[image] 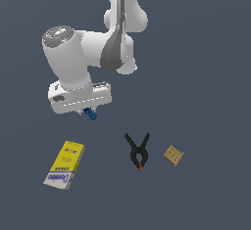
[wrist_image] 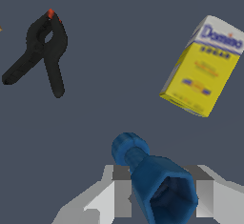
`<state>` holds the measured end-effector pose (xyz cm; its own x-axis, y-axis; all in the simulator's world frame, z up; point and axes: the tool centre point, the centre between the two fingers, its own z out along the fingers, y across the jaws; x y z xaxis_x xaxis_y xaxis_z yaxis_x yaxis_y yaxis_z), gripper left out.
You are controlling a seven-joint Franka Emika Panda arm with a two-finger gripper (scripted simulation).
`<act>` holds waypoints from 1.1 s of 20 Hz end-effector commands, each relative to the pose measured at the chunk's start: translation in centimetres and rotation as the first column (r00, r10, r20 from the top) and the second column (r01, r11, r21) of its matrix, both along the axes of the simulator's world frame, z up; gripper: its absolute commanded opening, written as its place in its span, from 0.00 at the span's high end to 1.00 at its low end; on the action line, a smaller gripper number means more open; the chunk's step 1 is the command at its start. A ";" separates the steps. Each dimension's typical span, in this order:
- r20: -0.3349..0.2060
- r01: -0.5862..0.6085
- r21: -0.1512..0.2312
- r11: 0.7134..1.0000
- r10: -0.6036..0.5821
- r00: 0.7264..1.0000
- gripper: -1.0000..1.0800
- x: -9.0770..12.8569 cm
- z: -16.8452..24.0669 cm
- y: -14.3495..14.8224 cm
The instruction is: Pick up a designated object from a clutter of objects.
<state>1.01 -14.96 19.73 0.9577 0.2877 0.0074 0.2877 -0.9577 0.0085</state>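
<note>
The designated object, a small dark-blue bolt-like peg (image: 90, 113), pokes out just under the white hand of my gripper (image: 87, 109). In the wrist view the peg (wrist_image: 153, 178) fills the space between the two grey fingers (wrist_image: 122, 193), rounded head pointing away from the camera. My gripper (wrist_image: 162, 195) is shut on it. The rest of the clutter lies on the dark surface: a yellow-and-white box (image: 65, 164) (wrist_image: 204, 65), a black spring clamp with a red tip (image: 138, 150) (wrist_image: 42, 50) and a small tan block (image: 173, 155).
The white arm (image: 88, 53) reaches down from the top of the exterior view. The box lies below the hand towards that view's left; the clamp and the block lie towards its right. A plain dark-grey surface (image: 211, 77) lies all around.
</note>
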 end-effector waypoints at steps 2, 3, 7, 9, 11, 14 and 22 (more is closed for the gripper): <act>-0.002 -0.001 0.000 1.000 0.001 1.000 1.00 -1.0 3.4 1.8; -0.003 -0.001 0.000 1.000 0.001 1.000 1.00 -1.3 4.4 2.3; -0.005 -0.003 0.001 1.000 0.003 1.000 1.00 -2.2 8.2 4.2; -0.006 -0.003 0.001 1.000 0.003 1.000 1.00 -2.7 9.8 5.1; -0.007 -0.004 0.002 1.000 0.004 1.000 1.00 -3.0 11.3 5.9; -0.008 -0.005 0.003 1.000 0.005 1.000 1.00 -3.4 13.3 6.9; -0.009 -0.006 0.005 1.000 0.006 1.000 1.00 -4.0 16.4 8.4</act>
<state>-2.91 -6.73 35.71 0.9559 0.2937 0.0008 0.2937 -0.9559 0.0017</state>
